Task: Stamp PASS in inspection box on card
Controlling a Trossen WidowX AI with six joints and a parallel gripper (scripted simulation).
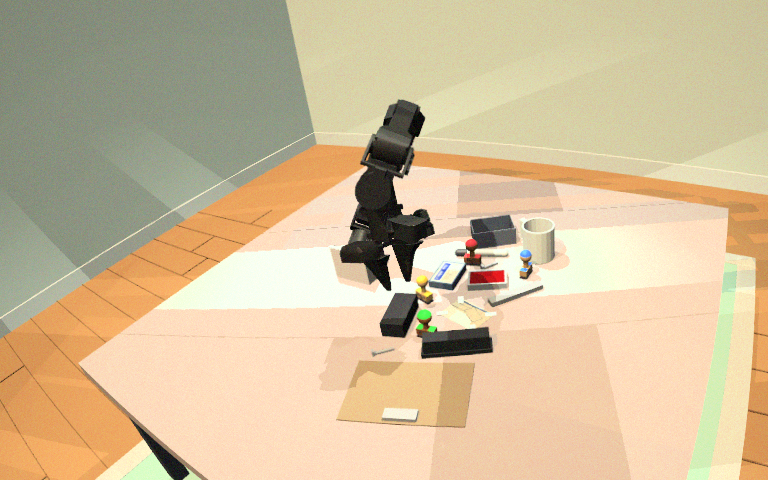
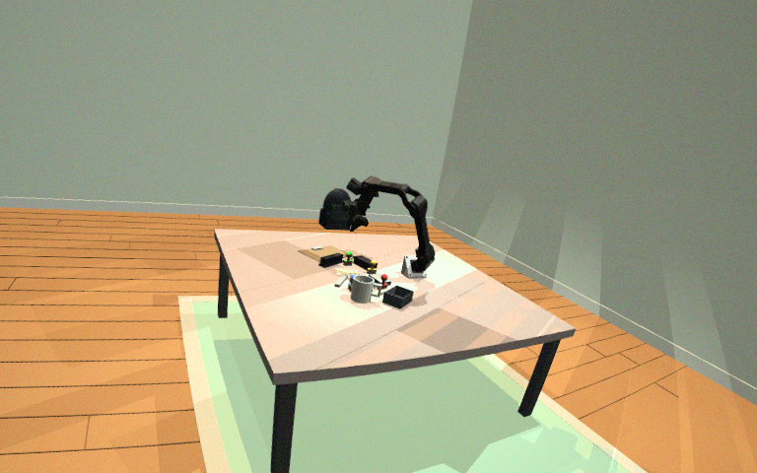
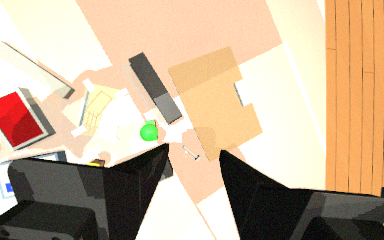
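Black, hard-edged and tapering to narrow tips, your claw (image 1: pixel 398 284) (image 2: pixel 357 226) (image 3: pixel 194 151) is about half open, with nothing between its fingers, above the counter (image 1: pixel 226 350) (image 2: pixel 312 334) (image 3: pixel 200 25). You have four small stamps with round knobs: green (image 1: pixel 424 323) (image 2: pixel 348 257) (image 3: pixel 149 132), yellow (image 1: pixel 423 289) (image 2: pixel 372 266) (image 3: pixel 96 164), red (image 1: pixel 471 252) (image 2: pixel 383 280) and blue (image 1: pixel 525 264). They stand apart on the counter; you can't tell from here which one reads PASS.

The ink pad (image 1: pixel 487 276) (image 3: pixel 20 119) is a flat, pale-sided tray with a bright red face, near the red stamp. Your cream card (image 1: pixel 467 313) (image 3: pixel 97 105) lies flat with white tabs at its corners; its print is too small to read.

Mind the smooth dark block (image 1: pixel 399 314) (image 2: pixel 365 262) near the yellow and green stamps, and the long black block (image 1: pixel 456 342) (image 2: pixel 330 259) (image 3: pixel 155 87) beside the green one. A slim grey bar (image 1: pixel 515 294) (image 3: pixel 37 70) lies near the card. Farther out you have a rounded grey mug (image 1: pixel 538 240) (image 2: pixel 362 289) and an open black box (image 1: pixel 493 236) (image 2: pixel 393 300). On the other side, a small metal bolt (image 1: pixel 382 352) (image 3: pixel 190 152) lies near a tan sheet (image 1: pixel 396 387) (image 2: pixel 317 254) (image 3: pixel 215 105) bearing a white slab (image 1: pixel 399 414) (image 3: pixel 241 94).
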